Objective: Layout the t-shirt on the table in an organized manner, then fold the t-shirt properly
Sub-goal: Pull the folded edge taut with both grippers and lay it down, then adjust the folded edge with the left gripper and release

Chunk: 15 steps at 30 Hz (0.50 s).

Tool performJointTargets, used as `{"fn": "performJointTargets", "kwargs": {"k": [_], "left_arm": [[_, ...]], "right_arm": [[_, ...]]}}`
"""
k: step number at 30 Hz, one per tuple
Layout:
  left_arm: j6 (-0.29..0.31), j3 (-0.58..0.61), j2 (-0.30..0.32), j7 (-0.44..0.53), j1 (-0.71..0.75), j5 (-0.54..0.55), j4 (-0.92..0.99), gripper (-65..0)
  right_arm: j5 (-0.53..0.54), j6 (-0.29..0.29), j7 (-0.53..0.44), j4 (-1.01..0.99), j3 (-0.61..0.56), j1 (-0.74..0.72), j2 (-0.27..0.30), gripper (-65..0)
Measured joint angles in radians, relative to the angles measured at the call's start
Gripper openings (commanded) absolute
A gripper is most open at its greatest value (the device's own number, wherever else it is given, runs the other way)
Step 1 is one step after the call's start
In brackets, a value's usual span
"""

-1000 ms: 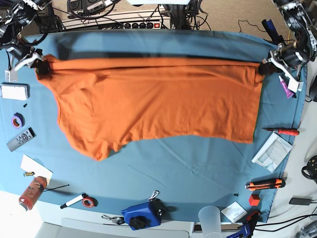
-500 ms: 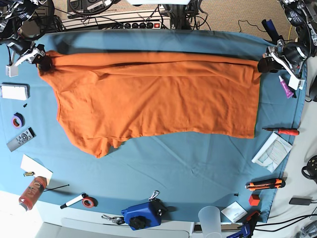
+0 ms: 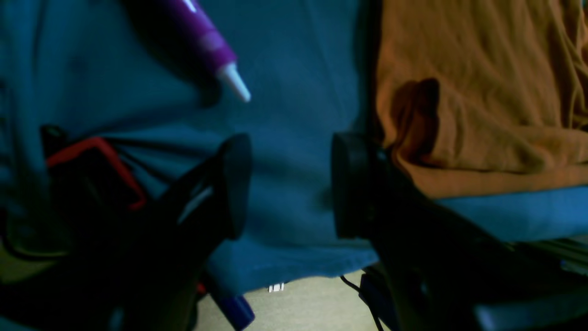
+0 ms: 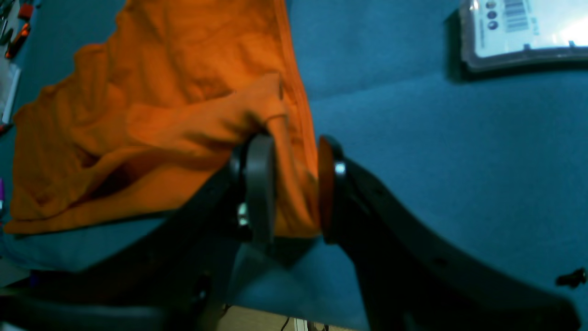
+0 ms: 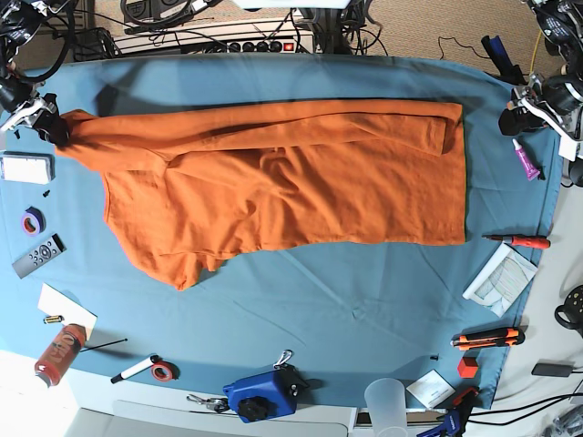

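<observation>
So the t-shirt (image 5: 273,182) is lying spread across the far half of the table (image 5: 346,300). Left gripper (image 3: 289,184) has its jaws apart over bare cloth beside the shirt's edge; right gripper (image 4: 294,184) jaws are parted with the shirt's corner bunched between them

Left gripper (image 3: 290,184) gapes wide; right gripper (image 4: 294,188) jaws parted.

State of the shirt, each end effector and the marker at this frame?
t-shirt: spread flat, still unfolded, top edge rumpled.
left end effector: open, nothing between the jaws.
right end effector: open, shirt corner between the jaws.
marker: capped, lying flat.
</observation>
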<state>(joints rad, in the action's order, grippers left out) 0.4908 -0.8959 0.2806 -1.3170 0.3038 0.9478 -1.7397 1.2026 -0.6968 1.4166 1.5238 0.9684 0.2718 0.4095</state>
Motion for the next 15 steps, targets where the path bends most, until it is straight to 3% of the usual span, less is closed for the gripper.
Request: {"fn": "performJointTargets", "kwargs": {"k": [4, 8, 15], "left_arm": [[0.000, 0.000, 0.000, 0.000, 0.000, 0.000, 0.000, -35.6], [0.000, 0.000, 0.000, 0.000, 0.000, 0.003, 0.000, -35.6], [0.007, 0.021, -0.006, -0.001, 0.001, 0.065, 0.000, -35.6]], "right_arm": [[-0.006, 0.000, -0.005, 0.000, -0.008, 0.000, -0.009, -40.9], [-0.011, 0.000, -0.003, 0.000, -0.069, 0.049, -0.025, -40.8], [0.003, 0.000, -0.006, 0.000, -0.061, 0.061, -0.023, -40.8]]}}
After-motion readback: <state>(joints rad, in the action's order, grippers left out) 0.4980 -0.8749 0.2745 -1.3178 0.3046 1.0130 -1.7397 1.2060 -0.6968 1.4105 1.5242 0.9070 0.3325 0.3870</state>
